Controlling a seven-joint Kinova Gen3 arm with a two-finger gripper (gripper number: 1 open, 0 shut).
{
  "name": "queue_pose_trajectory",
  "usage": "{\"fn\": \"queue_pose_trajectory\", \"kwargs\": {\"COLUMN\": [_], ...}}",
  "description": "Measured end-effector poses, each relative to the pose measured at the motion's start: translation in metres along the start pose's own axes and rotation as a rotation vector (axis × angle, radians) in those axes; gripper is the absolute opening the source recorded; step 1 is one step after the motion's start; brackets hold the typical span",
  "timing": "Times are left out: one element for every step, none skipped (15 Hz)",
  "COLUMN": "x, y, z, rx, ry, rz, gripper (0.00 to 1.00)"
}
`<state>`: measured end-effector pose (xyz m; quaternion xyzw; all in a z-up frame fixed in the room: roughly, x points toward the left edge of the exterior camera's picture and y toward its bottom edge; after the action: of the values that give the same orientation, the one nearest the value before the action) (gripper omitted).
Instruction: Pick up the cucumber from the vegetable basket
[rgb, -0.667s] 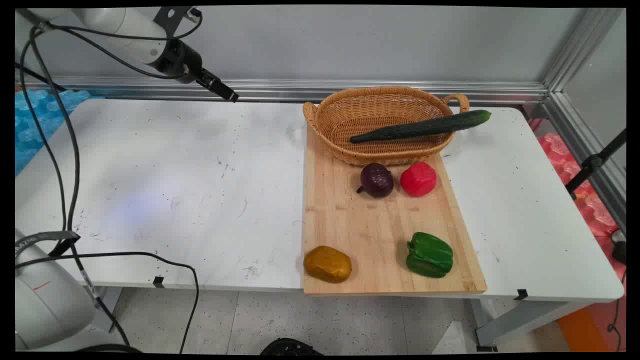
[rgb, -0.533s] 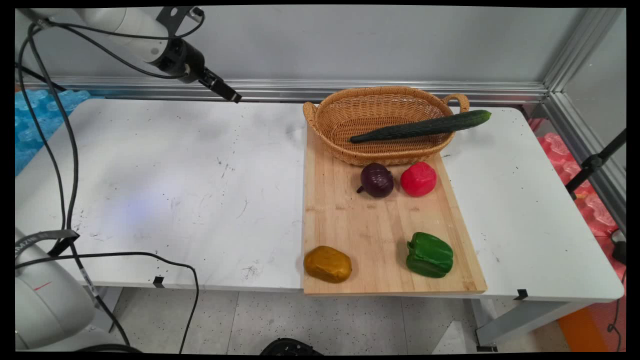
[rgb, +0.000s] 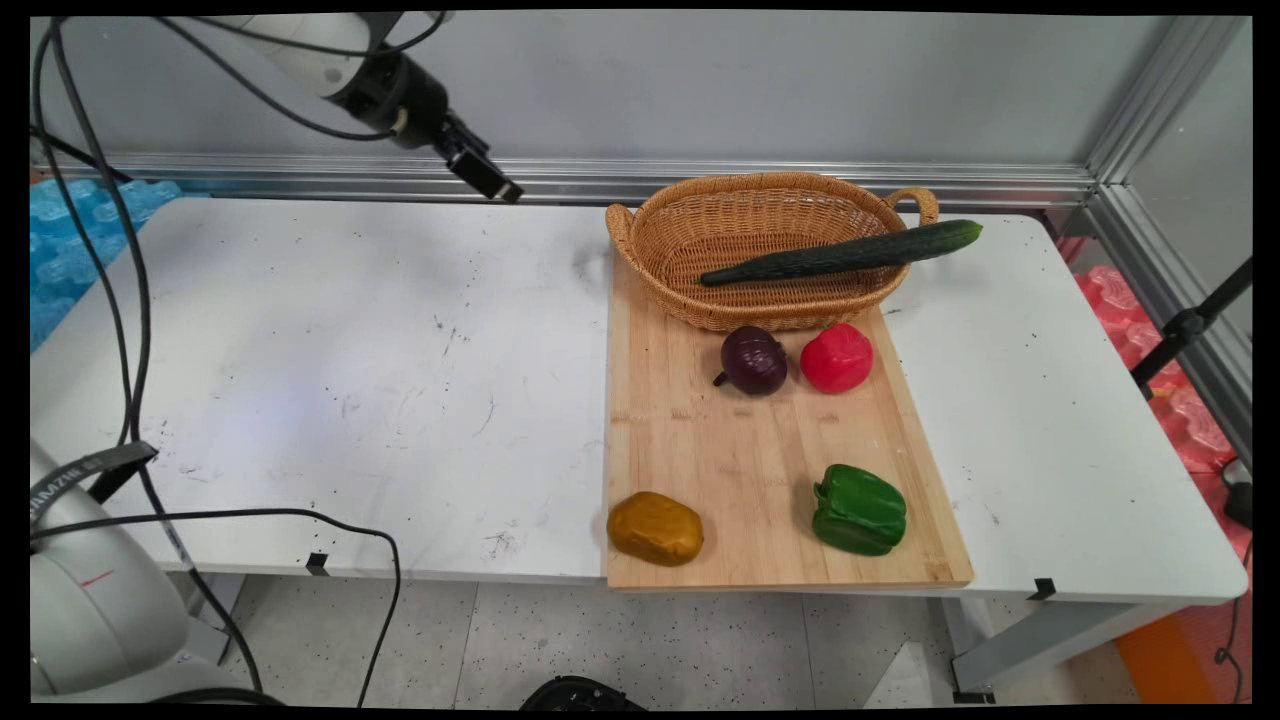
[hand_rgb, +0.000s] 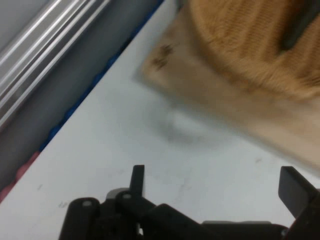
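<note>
My gripper (rgb: 497, 187) hangs high over the table's far edge, left of a wicker basket (rgb: 700, 225), and touches nothing. Its two fingers stand wide apart in the hand view, so the gripper (hand_rgb: 215, 182) is open and empty. A long dark green cucumber (rgb: 840, 255) lies slanted across the basket, its right end sticking out over the rim. The basket stands on the far end of a wooden cutting board (rgb: 750, 450). The hand view shows the basket (hand_rgb: 250, 45) and the board's corner (hand_rgb: 200, 95) ahead, with white table between.
On the board lie a purple onion (rgb: 753, 360), a red pepper (rgb: 836, 357), a green pepper (rgb: 860, 508) and a brownish-yellow potato (rgb: 655, 527). Black cables (rgb: 130, 300) hang at the left. An aluminium rail (rgb: 700, 180) runs along the wall behind the table.
The gripper has moved to the right along the table's far edge, closer to the basket. Nothing on the board or in the basket has shifted.
</note>
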<state>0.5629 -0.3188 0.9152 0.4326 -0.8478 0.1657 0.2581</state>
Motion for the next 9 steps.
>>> {"fn": "queue_pose_trajectory", "kwargs": {"x": [0.006, 0.014, 0.025, 0.036, 0.045, 0.051, 0.061, 0.067, 0.076], "y": [0.004, 0.009, 0.016, 0.024, 0.03, 0.034, 0.04, 0.044, 0.05], "z": [-0.001, -0.001, 0.0, 0.001, 0.003, 0.005, 0.008, 0.011, 0.015], "rx": [-0.01, -0.025, -0.043, -0.061, -0.074, -0.083, -0.096, -0.104, -0.115], "ry": [0.002, 0.004, 0.005, 0.007, 0.008, 0.01, 0.012, 0.013, 0.014], "rz": [0.014, 0.035, 0.061, 0.086, 0.106, 0.119, 0.138, 0.149, 0.165], "gripper": [1.0, 1.0, 1.0, 1.0, 1.0, 1.0, 1.0, 1.0, 1.0]}}
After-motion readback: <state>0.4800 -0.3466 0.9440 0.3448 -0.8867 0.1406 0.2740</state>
